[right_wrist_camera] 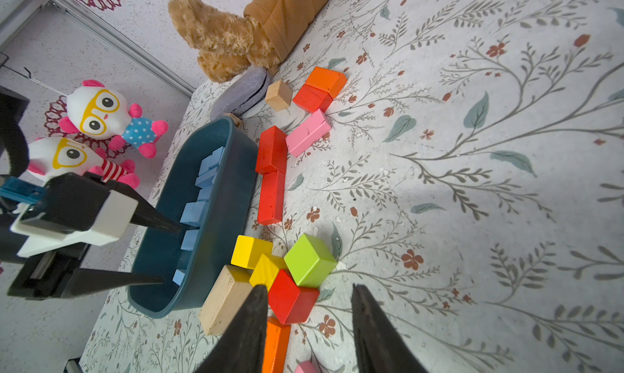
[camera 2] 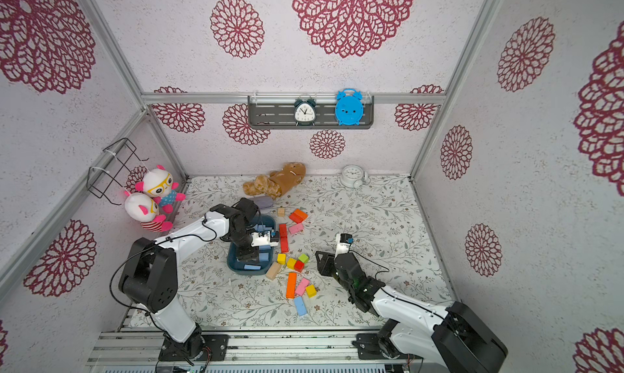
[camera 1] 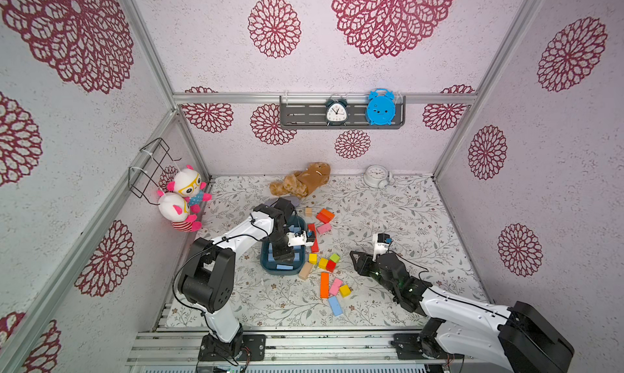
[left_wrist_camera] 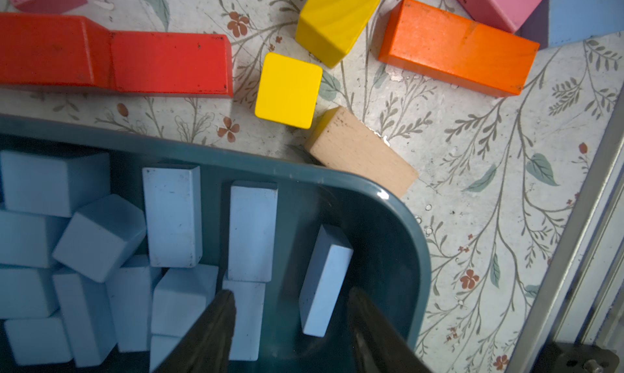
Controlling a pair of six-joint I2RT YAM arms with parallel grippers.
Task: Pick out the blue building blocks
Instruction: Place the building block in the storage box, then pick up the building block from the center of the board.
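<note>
Left claw: positioned over the near end of the dark teal tray. Jaws stand moderately apart. Nothing is gripped between them; the fingertips hang just above the blocks lying in the tray, and contact cannot be confirmed.

Blue building blocks: the bulk lie inside the tray, cubes heaped at one end and bars side by side toward the rounded end beneath the claw. One blue bar lies on the mat outside, well apart from the tray on its near right, just beside an orange bar, a pink bar and a yellow cube.

Right claw: to the right of the tray, beyond the cluster of yellow, green and red cubes that sits beside the tray wall. Jaws part-open and empty, no block between them
</note>
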